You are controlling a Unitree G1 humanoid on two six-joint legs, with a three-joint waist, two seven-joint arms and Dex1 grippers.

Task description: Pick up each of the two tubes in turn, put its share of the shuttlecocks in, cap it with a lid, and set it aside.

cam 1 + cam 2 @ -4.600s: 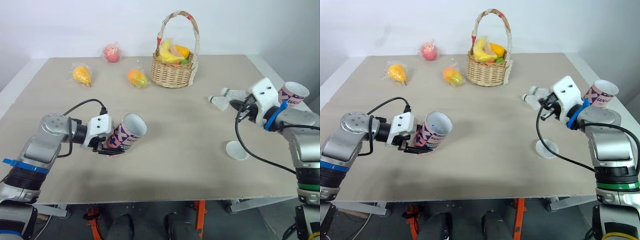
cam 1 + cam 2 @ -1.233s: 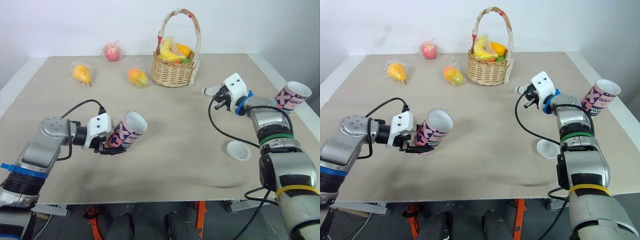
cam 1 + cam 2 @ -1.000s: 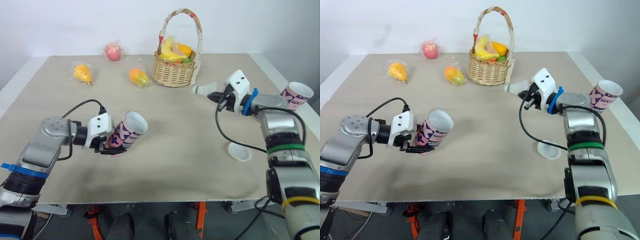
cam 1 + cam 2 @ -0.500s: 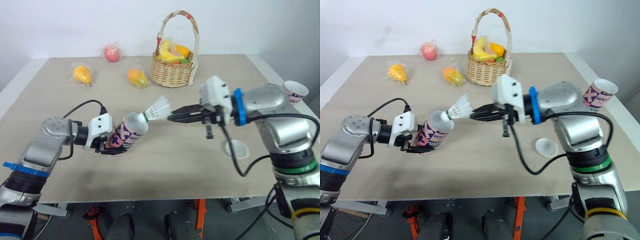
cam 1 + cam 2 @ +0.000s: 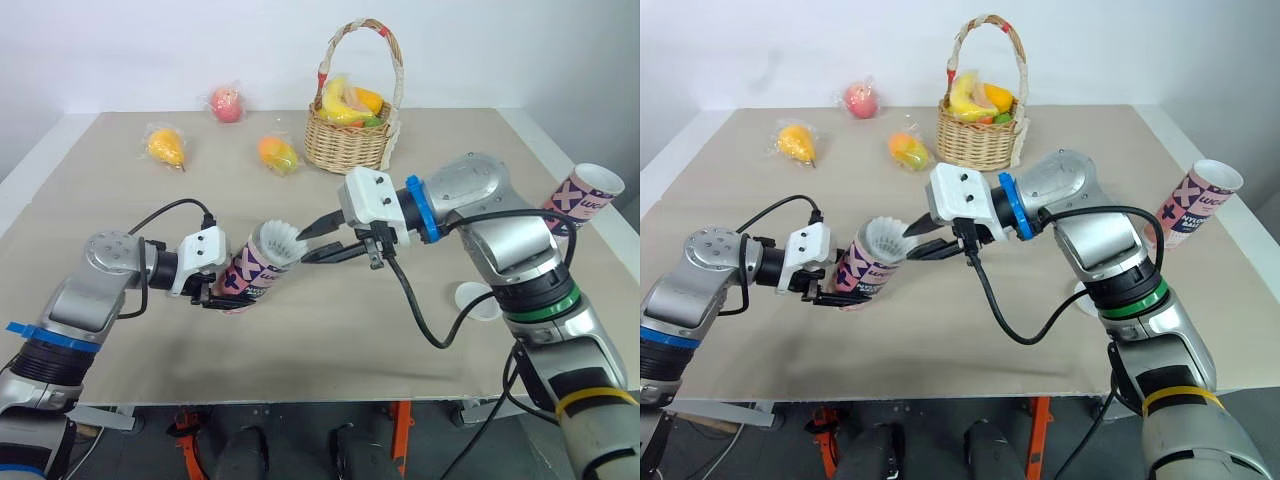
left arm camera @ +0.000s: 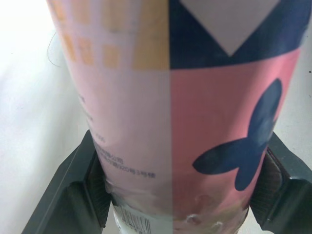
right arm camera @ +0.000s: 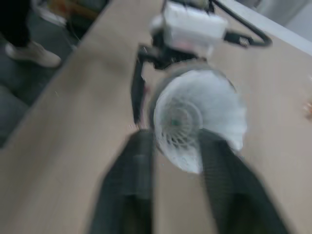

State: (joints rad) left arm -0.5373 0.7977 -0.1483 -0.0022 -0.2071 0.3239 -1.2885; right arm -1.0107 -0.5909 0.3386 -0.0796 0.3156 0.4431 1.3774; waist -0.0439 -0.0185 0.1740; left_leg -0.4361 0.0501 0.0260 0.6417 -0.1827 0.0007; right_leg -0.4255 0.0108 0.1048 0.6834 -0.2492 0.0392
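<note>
The left gripper [image 5: 225, 295] sits at about 8 o'clock on the table [image 5: 330, 335], clamped across the lower body of a tube [image 5: 252, 272]. In the left wrist view its two fingers press on either side of the pink and blue print. The tube is lifted and tilted, with its open mouth turned toward 2 o'clock.

A shuttlecock [image 5: 281, 243] sits in that mouth, cork end inside, with its white feather skirt flaring out past the rim.

The right gripper [image 5: 308, 247] comes in from 3 o'clock, level with the mouth. Its fingers are spread apart, and their tips lie just beside the skirt. In the right wrist view they lie at the near edge of the feathers, and whether they touch cannot be told.

A white lid [image 5: 480, 300] lies flat at 4 o'clock, partly behind the right arm.

The second tube [image 5: 585, 193] stands upright at the table's 3 o'clock edge, open end up.

A basket [image 5: 348, 145] of fruit stands at 12 o'clock. Three wrapped fruits lie between 10 and 11 o'clock: an orange one [image 5: 277, 153], a yellow one [image 5: 165, 147] and a red one [image 5: 225, 103].
</note>
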